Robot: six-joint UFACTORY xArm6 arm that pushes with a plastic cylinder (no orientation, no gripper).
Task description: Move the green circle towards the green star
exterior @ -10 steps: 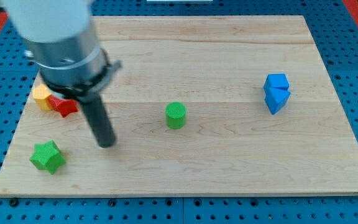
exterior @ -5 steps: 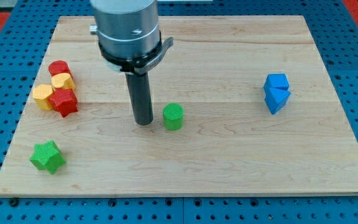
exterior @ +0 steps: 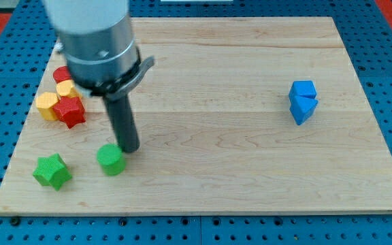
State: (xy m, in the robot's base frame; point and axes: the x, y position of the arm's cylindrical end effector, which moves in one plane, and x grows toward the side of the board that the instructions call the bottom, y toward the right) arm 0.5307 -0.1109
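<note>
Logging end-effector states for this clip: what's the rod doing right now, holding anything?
No pincer: my tip holds nothing, sitting just upper-right of the green circle, apparently touching it.

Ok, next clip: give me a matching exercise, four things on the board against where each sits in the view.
Things:
1. green circle
2. green star
3. blue blocks
4. red star

Places:
A. far on the view's right, alone
B. bottom left corner of the board
C. in the cluster at the left edge, by the yellow blocks
D. just below and left of my tip

Pairs: 1-D, 2-B, 3-A, 4-C
</note>
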